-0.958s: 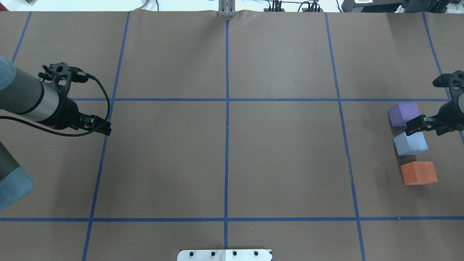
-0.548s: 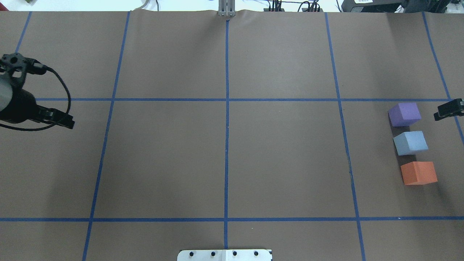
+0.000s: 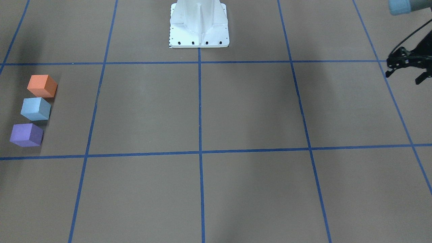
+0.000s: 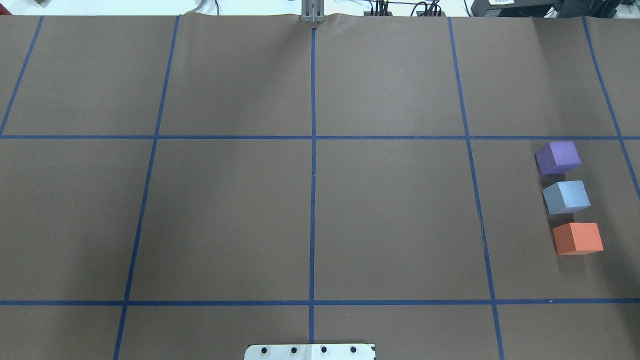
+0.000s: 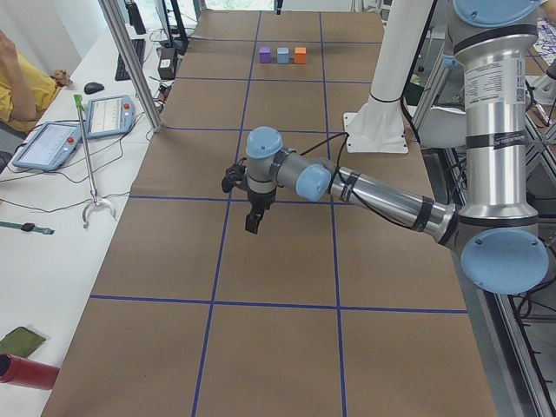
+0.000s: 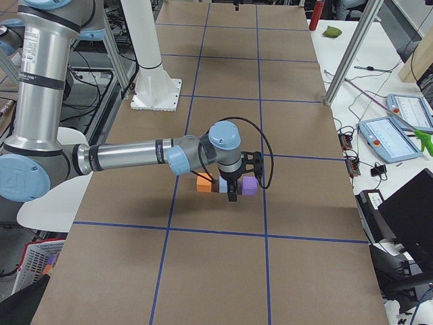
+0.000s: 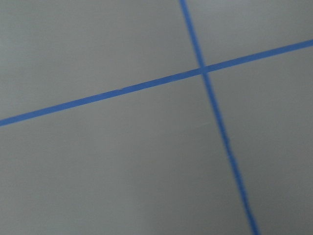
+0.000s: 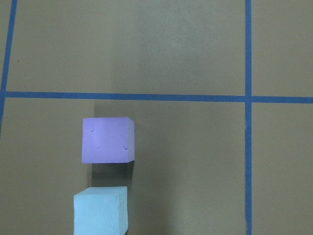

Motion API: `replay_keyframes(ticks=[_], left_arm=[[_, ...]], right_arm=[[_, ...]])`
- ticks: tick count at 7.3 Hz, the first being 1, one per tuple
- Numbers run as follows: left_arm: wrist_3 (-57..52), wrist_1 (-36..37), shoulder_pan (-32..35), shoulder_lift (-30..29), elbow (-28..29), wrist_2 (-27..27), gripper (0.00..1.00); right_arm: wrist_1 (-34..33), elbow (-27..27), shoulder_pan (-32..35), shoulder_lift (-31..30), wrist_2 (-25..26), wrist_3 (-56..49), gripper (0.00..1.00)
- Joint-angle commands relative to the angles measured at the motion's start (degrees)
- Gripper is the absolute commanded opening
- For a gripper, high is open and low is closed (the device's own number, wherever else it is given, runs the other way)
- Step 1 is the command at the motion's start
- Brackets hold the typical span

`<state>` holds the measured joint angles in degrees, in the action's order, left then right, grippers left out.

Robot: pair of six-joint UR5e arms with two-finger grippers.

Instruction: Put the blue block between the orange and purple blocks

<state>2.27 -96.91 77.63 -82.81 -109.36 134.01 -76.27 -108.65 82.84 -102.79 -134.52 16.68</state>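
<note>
**Q:** At the right end of the table [image 4: 225, 210], what forms the row?

**A:** Three cubes in a line running near to far. The orange block [image 4: 577, 238] is nearest the robot. The blue block [image 4: 566, 196] is in the middle and the purple block [image 4: 558, 157] is farthest. The blue block rests flat on the brown surface, between the other two. A narrow shadowed gap separates it from each neighbour, so it touches neither.

**Q:** Where is the right gripper [image 6: 233, 196], and what is its state?

**A:** It appears clearly only in the right side view, where it hangs on the camera's side of the row and hides part of the blue block. Whether its fingers are spread or closed cannot be told from there. Its wrist camera looks down on the purple block and the top of the blue one, with no finger in the frame.

**Q:** And the left gripper [image 3: 404, 78]?

**A:** It hovers over the left end of the table, well apart from the blocks. In the front-facing view its two fingers point down and stand apart, with nothing between them. Its wrist camera shows only a crossing of blue tape lines [image 7: 203, 71].

**Q:** What else is shown?

**A:** The white robot base [image 3: 199, 23], at the table's near edge on the centre line.
</note>
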Motion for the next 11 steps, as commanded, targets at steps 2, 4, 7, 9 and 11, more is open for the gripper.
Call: replay_keyframes(ticks=[2,4,7,9,11], left_arm=[[-12.6,3.3,11.7,-1.7,11.6,5.9,0.99],[-6.8,7.0,12.2,-3.9,11.1,0.9,0.99],[-5.5,19.7,13.2,-8.5,7.8,1.3,0.99],[-5.3,19.7,13.3,-6.7,5.3,1.5,1.00],[-5.3,19.0,13.2,-6.8,5.6,1.4,1.00]], right_arm=[[-1.5,-0.6,4.7,-5.6,-0.4,-4.9,1.00],[-10.7,-1.4,3.7,-1.2,0.0,-8.4,1.00],[-17.7,-4.1,2.9,0.0,1.6,-15.6,1.00],[-17.8,-3.3,2.6,1.4,7.9,-16.6,1.00],[-17.7,-3.4,2.6,2.0,7.7,-16.6,1.00]])
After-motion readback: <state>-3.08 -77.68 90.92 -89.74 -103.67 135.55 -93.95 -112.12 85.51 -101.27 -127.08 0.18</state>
